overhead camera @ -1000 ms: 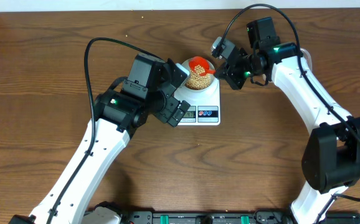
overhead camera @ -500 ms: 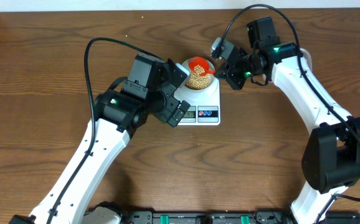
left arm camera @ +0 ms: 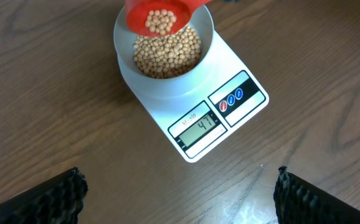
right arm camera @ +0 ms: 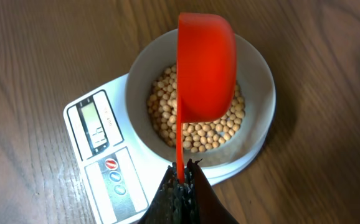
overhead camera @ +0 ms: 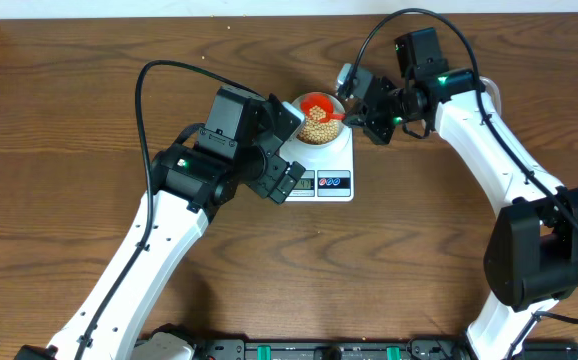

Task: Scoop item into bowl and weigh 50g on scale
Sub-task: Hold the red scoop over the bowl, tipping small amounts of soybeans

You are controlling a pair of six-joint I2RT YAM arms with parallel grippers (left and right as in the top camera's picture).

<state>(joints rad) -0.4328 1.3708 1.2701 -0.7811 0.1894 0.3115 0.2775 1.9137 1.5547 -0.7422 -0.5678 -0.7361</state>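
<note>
Brown wood-grain counter, pale strip beyond its far edge (wall or floor, hard to tell), soft even light, faint sheen.

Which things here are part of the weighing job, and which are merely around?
In the job: beans, bowl, scale, red scoop, right gripper shut on its handle.
Just around: wooden table; left gripper, open, holding nothing.
</note>
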